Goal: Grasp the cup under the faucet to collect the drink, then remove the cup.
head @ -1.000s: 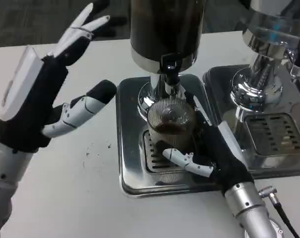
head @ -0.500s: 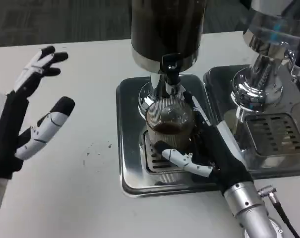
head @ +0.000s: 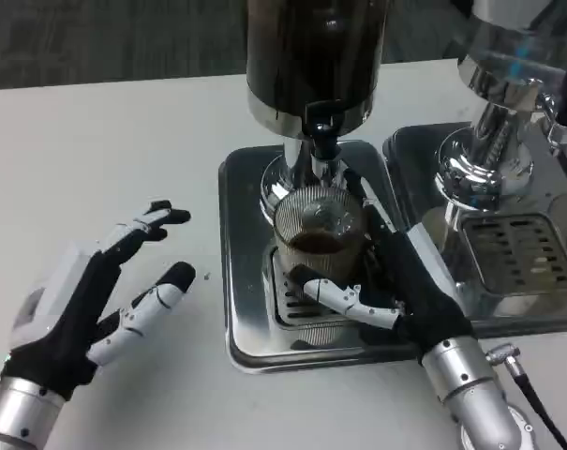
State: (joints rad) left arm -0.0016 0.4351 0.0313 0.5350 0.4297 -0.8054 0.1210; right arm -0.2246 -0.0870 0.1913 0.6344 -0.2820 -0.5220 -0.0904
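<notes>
White table (head: 124,141); right robot hand (head: 395,291) is open around ribbed clear cup (head: 320,239).

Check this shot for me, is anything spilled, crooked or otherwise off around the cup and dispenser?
Nothing stands out. The ribbed cup stands upright on the drip tray under the faucet, partly filled with dark drink, with the open right hand around it. No puddle shows. A few dark specks dot the white table near the open left hand.
</notes>
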